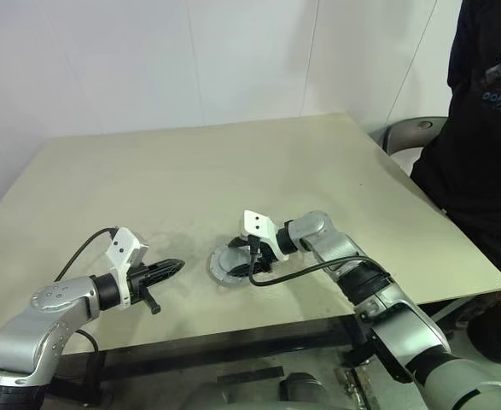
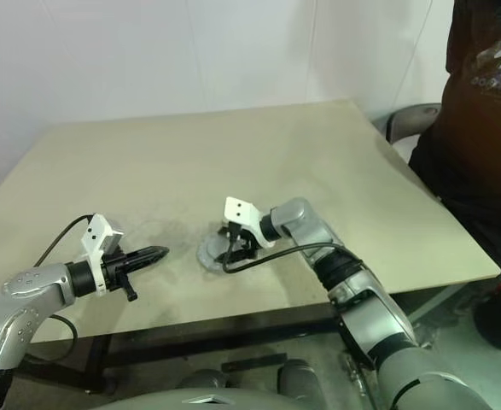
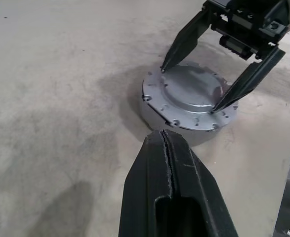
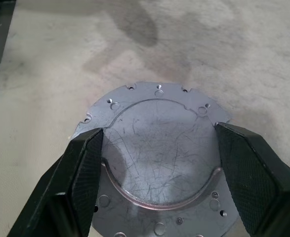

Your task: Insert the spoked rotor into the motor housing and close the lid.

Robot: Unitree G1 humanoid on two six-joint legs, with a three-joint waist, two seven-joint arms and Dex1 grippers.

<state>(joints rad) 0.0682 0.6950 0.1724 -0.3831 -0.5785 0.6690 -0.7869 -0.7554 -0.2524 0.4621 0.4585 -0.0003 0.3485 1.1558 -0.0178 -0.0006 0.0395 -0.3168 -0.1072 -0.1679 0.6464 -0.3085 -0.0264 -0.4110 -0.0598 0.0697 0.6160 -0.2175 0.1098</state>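
Lid: flat grey metal disc (image 4: 159,158) lying plain face up on top of the round assembly, squarely between the two right fingers; it looks seated level, its ring of small holes and notches showing all round
Motor housing: silver-rimmed body (image 3: 152,114) under the lid, resting on the surface (image 1: 233,162); its windings are covered, which suggests the closing step is at or near its end
Spoked rotor: presumably already inside the housing beneath the lid, though the lid hides this
Right gripper: reaching down over the assembly (image 1: 254,254), placed there, I judge, to press or square the lid on the housing, or to let go of it
Right fingers: spread wide, one fingertip (image 3: 165,66) at the lid's rim on one side and the other at the opposite rim; both tips look to be resting on or just above the flange, gripping the raised centre from both sides. I cannot tell whether they bear on the flange or only hover
Left gripper: hangs low over the surface (image 1: 166,269), near the housing but apart from it, pointing toward it; it seems parked as a standby or brace
Left fingers: pressed together (image 3: 169,173), holding nothing, touching nothing
Person: someone in dark clothing (image 1: 480,145) stands at the right edge of the surface, well apart from both pairs of fingers
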